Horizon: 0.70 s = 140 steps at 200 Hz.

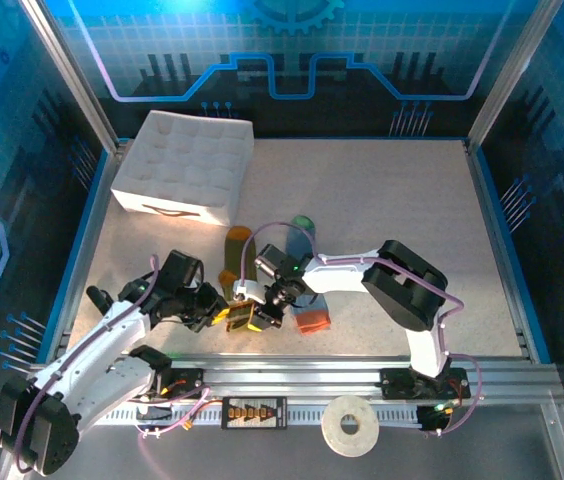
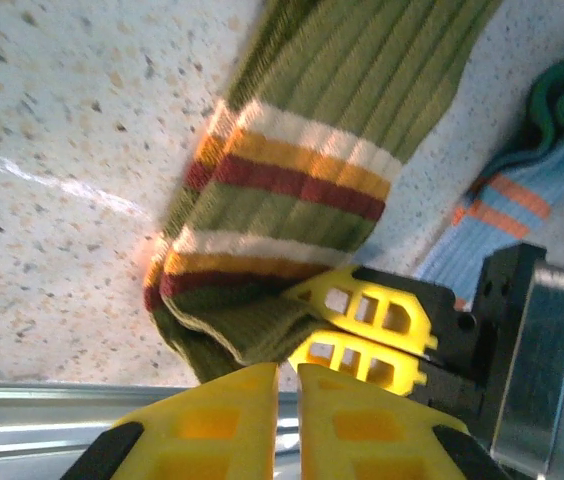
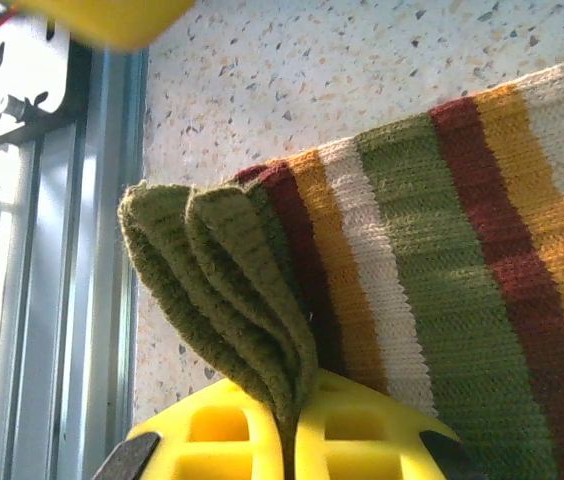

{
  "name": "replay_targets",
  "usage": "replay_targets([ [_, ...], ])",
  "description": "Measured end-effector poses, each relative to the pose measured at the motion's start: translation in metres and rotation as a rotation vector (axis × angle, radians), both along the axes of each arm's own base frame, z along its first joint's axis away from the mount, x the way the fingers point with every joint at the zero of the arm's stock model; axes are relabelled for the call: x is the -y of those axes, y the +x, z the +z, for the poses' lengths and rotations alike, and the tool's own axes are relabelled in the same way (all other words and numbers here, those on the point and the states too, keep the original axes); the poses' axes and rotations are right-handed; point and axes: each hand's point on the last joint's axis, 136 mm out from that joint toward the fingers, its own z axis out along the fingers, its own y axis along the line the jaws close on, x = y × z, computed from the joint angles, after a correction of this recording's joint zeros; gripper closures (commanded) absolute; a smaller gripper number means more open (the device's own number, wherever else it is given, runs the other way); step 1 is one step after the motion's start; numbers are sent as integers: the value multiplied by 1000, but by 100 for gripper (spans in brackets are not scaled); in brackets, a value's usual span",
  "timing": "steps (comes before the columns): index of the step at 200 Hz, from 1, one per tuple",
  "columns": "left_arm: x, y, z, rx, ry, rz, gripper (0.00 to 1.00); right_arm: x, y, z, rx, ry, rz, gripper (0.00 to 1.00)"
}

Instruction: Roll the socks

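On the near side of the one box, whose contents we cannot make out, we count a pair: the right gripper clamps the cuff of the olive sock, the blue sock lies just beside it, and the left gripper sits slightly open nearby.

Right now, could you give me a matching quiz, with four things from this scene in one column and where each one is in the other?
1. olive sock
2. blue-grey sock
3. white box
4. tape roll

A. far left corner of the table
B. by the near edge, past the arm bases
C. pinched by the right gripper
D. lying on the table, ungripped

Pairs: 1-C, 2-D, 3-A, 4-B
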Motion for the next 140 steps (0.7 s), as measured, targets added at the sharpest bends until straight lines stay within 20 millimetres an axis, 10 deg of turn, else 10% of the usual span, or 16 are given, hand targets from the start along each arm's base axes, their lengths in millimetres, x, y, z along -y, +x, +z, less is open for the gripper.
replay_targets([
  [140,22,-7,-15,-46,-67,-47,91,-3,12,1,-126,-12,-85,100],
])
